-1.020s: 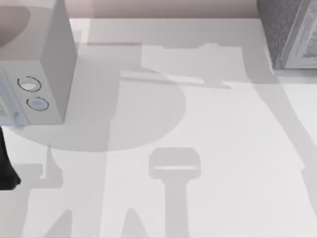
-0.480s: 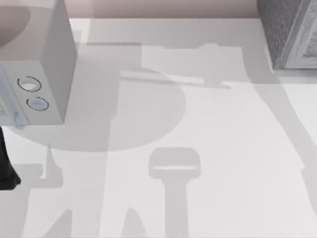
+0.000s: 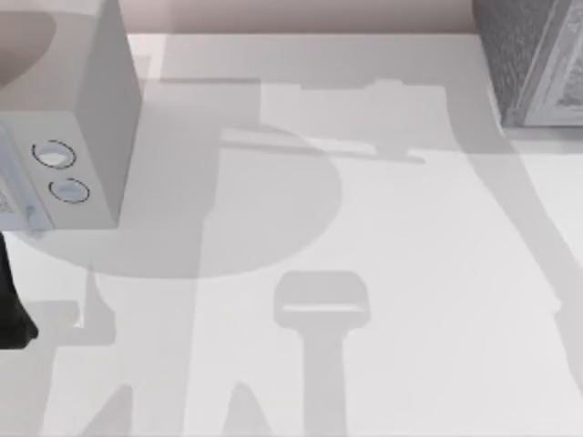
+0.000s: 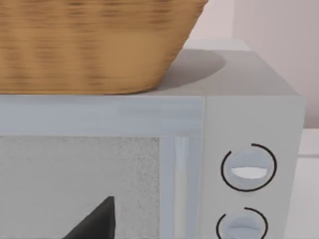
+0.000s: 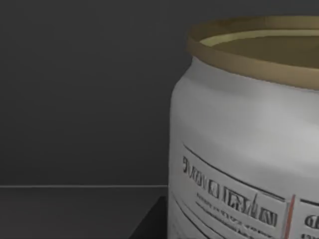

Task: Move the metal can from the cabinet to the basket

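Note:
The metal can (image 5: 244, 144) fills the near side of the right wrist view: white label with dark print, a thin red line, a dull gold rim. It stands upright in a dark, shadowed space. A dark part of my right gripper (image 5: 152, 221) lies low beside the can, very close to it. The cabinet (image 3: 533, 59), grey and speckled with a paler front, sits at the table's far right corner. The woven tan basket (image 4: 94, 45) rests on top of the white box with two round dials (image 4: 246, 172). A dark part of my left gripper (image 4: 94, 224) faces that box's front.
The white box with two dials (image 3: 64, 118) occupies the table's far left. My left arm (image 3: 11, 309) shows as a dark shape at the left edge. Arm shadows cross the pale table (image 3: 410, 273) between box and cabinet.

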Controlling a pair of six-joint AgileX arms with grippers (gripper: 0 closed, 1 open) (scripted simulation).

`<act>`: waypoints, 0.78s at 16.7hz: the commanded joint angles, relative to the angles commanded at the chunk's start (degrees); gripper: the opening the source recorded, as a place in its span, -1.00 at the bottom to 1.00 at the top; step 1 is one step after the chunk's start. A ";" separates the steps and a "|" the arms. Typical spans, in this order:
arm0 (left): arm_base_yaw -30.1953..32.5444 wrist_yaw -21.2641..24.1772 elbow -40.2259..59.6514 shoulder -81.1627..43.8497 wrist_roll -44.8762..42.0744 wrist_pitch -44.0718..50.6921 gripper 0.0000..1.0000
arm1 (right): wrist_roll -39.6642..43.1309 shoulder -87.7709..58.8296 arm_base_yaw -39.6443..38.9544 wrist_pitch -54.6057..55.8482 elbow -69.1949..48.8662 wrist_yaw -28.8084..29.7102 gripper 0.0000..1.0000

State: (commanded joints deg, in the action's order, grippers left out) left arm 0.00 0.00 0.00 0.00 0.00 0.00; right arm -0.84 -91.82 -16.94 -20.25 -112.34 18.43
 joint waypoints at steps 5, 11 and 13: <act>0.00 0.00 0.00 0.00 0.00 0.00 1.00 | -0.05 0.20 -0.22 -0.20 -0.06 0.17 -1.00; 0.00 0.00 0.00 0.00 0.00 0.00 1.00 | 0.20 9.43 -11.36 -13.04 -3.12 11.37 -1.00; 0.00 0.00 0.00 0.00 0.00 0.00 1.00 | 0.09 14.09 -16.60 -18.98 -4.14 16.30 -1.00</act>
State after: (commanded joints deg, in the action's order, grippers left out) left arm 0.00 0.00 0.00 0.00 0.00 0.00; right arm -0.74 -77.73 -33.54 -39.22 -116.48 34.73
